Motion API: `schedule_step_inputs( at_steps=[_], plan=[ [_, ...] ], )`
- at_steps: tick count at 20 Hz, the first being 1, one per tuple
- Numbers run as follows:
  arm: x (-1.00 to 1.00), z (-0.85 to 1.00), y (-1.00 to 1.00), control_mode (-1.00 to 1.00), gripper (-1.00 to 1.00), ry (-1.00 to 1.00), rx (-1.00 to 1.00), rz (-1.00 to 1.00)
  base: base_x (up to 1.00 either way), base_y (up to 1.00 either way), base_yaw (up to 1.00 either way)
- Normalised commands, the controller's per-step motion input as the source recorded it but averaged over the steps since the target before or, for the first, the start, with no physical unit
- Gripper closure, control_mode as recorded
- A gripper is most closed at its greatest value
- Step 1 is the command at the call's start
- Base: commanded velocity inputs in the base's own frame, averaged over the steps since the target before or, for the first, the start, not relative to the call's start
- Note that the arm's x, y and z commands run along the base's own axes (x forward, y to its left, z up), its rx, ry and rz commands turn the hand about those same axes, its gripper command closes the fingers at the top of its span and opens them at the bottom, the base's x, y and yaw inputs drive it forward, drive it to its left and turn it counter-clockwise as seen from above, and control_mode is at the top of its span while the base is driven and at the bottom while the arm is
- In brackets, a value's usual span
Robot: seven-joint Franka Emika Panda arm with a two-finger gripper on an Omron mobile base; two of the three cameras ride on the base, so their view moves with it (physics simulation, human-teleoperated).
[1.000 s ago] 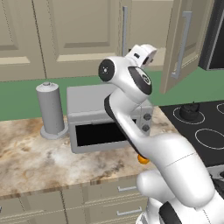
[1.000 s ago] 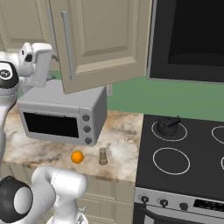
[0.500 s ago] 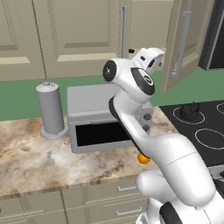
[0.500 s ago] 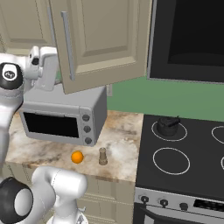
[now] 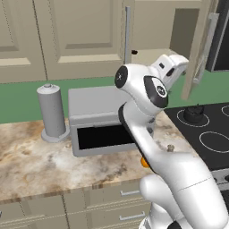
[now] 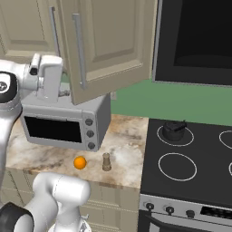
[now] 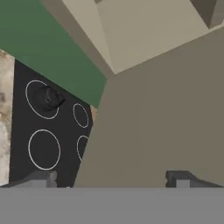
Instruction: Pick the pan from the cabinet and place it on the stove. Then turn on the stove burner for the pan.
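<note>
The cabinet stands open above the microwave, its door swung out toward me. Its beige shelf shows; the pan is hidden, and a small dark bit at the shelf's left edge is too small to name. My gripper hangs in front of the shelf, beside the door's inner face. In the hand view its fingertips sit wide apart with nothing between them, so my gripper is open. The stove lies to the right, its large front burner ring bare.
A small dark lidded pot sits on the stove's rear left ring. The grey microwave stands under the cabinet, with a paper-towel holder to its left. An orange and a shaker lie on the counter. Knobs line the stove front.
My hand has swung to the right and slightly down, closer to the open cabinet door. Nothing on the counter or stove has moved.
</note>
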Motion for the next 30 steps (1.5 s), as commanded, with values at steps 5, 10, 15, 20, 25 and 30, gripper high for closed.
schedule_step_inputs(
  at_steps=[5, 10, 15, 20, 25, 30],
  plan=[
    [-0.17, 0.0, -0.41, -1.0, -1.0, 0.02, 0.0, -0.12, 0.0, 0.0, 0.0],
    [0.0, 0.0, -0.59, -1.0, -1.0, 0.06, 0.0, -0.05, 0.0, 0.0, 0.0],
    [0.0, -0.01, -0.66, -1.0, -1.0, 0.04, 0.0, -0.03, 0.0, 0.0, 0.0],
    [-0.06, -0.01, -0.67, -1.0, -1.0, 0.0, 0.0, -0.03, 0.0, 0.0, 0.0],
    [-0.03, 0.0, -0.65, -1.0, -1.0, 0.0, 0.0, -0.04, 0.0, 0.0, 0.0],
    [0.0, 0.0, -0.66, -1.0, -1.0, 0.03, 0.0, -0.03, 0.0, 0.0, 0.0]
  ],
)
